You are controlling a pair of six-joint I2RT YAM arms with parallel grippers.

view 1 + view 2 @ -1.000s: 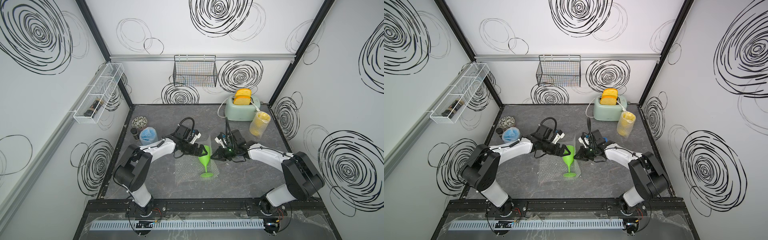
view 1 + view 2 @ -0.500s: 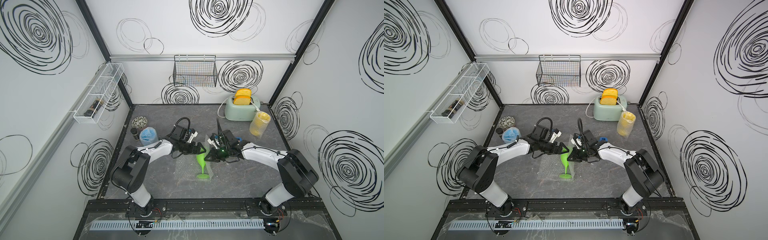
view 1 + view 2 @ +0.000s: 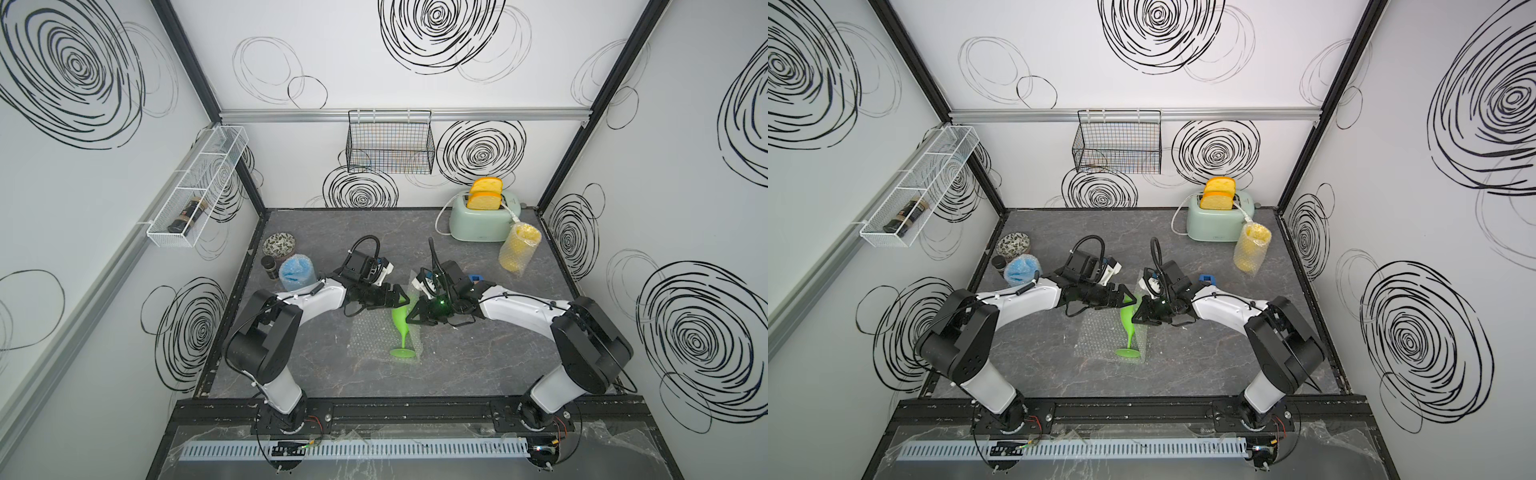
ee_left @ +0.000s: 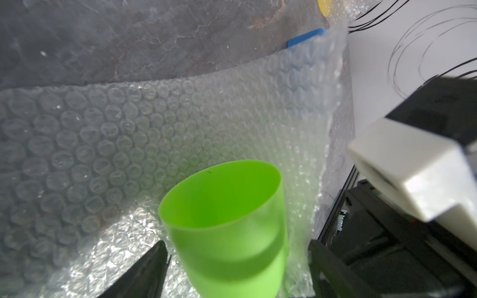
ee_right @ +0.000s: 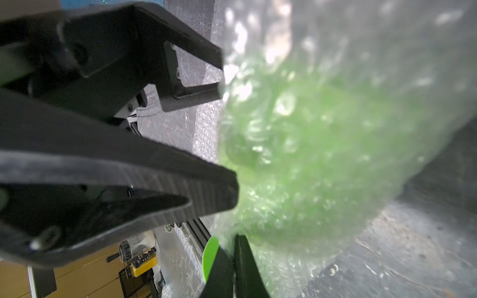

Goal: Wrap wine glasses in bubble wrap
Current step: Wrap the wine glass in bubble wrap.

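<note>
A green wine glass [image 3: 402, 337] [image 3: 1128, 332] stands upright on a clear sheet of bubble wrap [image 3: 369, 337] [image 3: 1096, 336] mid-table. My left gripper [image 3: 404, 300] [image 4: 236, 243] is open, one finger on each side of its bowl [image 4: 227, 214], with gaps. My right gripper [image 3: 409, 321] [image 5: 236, 236] is shut on the sheet's edge, and the film [image 5: 335, 64] is lifted against the far side of the bowl. In both top views a blue glass [image 3: 296, 272] at the left and a yellow glass [image 3: 519, 249] at the back right stand wrapped in bubble wrap.
A mint toaster [image 3: 482, 222] with bread stands at the back right, its cord beside it. A patterned bowl [image 3: 279, 244] and a small dark jar [image 3: 269, 266] sit by the left edge. A blue tape dispenser [image 3: 476, 277] lies behind my right wrist.
My right gripper has moved left, carrying the wrap edge up against the green glass. The glass has shifted slightly left. My left fingers have drawn a little closer around the bowl.
</note>
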